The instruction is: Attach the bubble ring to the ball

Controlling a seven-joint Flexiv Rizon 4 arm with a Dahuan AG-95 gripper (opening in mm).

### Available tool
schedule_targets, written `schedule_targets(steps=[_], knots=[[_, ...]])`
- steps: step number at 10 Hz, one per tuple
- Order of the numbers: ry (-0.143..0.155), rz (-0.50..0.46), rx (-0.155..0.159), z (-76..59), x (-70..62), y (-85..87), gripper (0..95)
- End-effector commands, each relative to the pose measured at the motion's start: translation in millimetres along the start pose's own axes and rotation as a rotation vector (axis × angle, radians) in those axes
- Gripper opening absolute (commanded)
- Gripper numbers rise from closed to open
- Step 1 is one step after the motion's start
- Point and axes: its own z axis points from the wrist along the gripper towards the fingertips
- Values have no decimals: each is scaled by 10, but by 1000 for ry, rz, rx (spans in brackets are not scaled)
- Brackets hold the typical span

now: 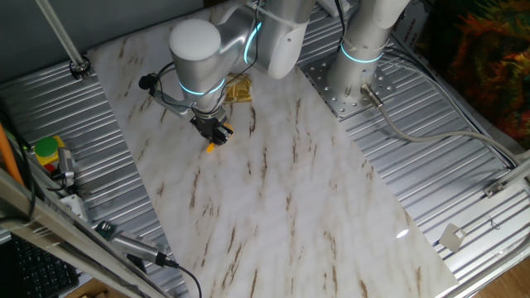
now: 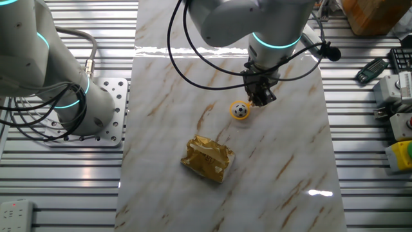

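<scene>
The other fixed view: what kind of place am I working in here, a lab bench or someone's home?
Most likely a robotics lab bench: a marble-patterned board lies on a ribbed metal table, my own robot arm is bolted alongside, and cables and electronics sit along the edge.

lab | robot arm (image 2: 244, 22) | marble-top table (image 2: 283, 161) | ribbed aluminium bench (image 1: 447, 174)

ball (image 2: 240, 110) inside bubble ring (image 2: 237, 116), foil packet (image 2: 207, 158) nearby
</scene>
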Motion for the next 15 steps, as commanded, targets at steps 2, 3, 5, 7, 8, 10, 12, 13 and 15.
schedule_targets(steps=[2, 3, 5, 7, 8, 10, 12, 13, 15], knots=[[-4, -2, 2, 9, 0, -4, 0], [-5, -2, 2, 11, -1, -4, 0], [-6, -3, 2, 16, -1, -4, 0], [-6, -3, 3, 26, -1, -4, 0], [-7, -3, 3, 29, -1, -4, 0], [-10, -4, 4, 34, -1, -4, 0], [-11, -3, 5, 40, -2, -4, 0], [-11, -3, 5, 46, -2, -4, 0], [-12, -1, 5, 60, -2, -4, 0]])
